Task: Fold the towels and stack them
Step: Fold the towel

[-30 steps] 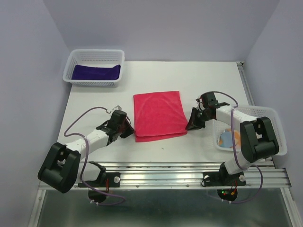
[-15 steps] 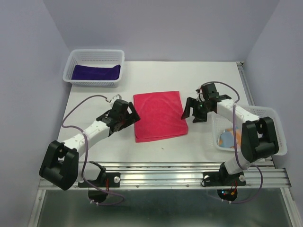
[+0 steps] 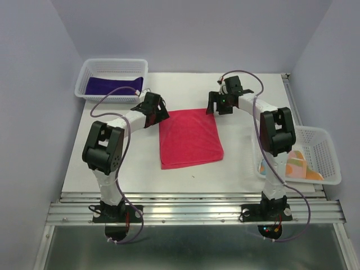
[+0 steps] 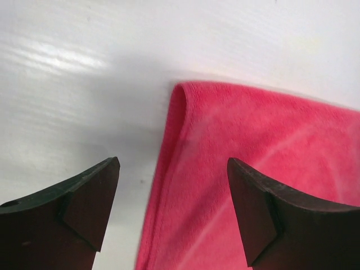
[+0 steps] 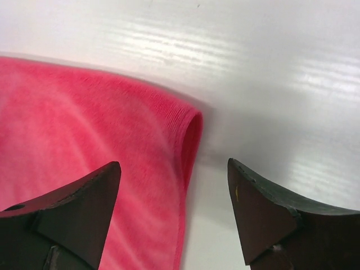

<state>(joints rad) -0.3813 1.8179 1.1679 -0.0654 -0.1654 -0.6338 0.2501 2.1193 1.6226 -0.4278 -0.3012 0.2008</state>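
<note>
The bright pink-red towel (image 3: 188,138), a soft terry cloth folded to a rectangle, lay flat at the centre of the white table (image 3: 247,169) in the top view. The left gripper (image 3: 155,110) hung at its upper-left corner and the right gripper (image 3: 217,104) at its upper-right corner. That pairing looked meant for taking both far corners together for another fold. A deep purple towel (image 3: 112,85) lay in the white plastic mesh basket (image 3: 112,63) at upper left, probably where the stack belonged. Patterned towels of light blue and orange (image 3: 295,166) sat in a second mesh basket (image 3: 329,152) at lower right.

In the left wrist view, the left gripper's (image 4: 171,208) dark fingers (image 4: 90,197) stood spread wide and held nothing. The towel's rounded corner lay between them, toward the upper middle of the frame.

The right wrist view mirrored this. The right gripper (image 5: 174,208) was likewise parted and empty, its fingers (image 5: 264,208) straddling the other corner. Whether either pair touched the table could not be told.
</note>
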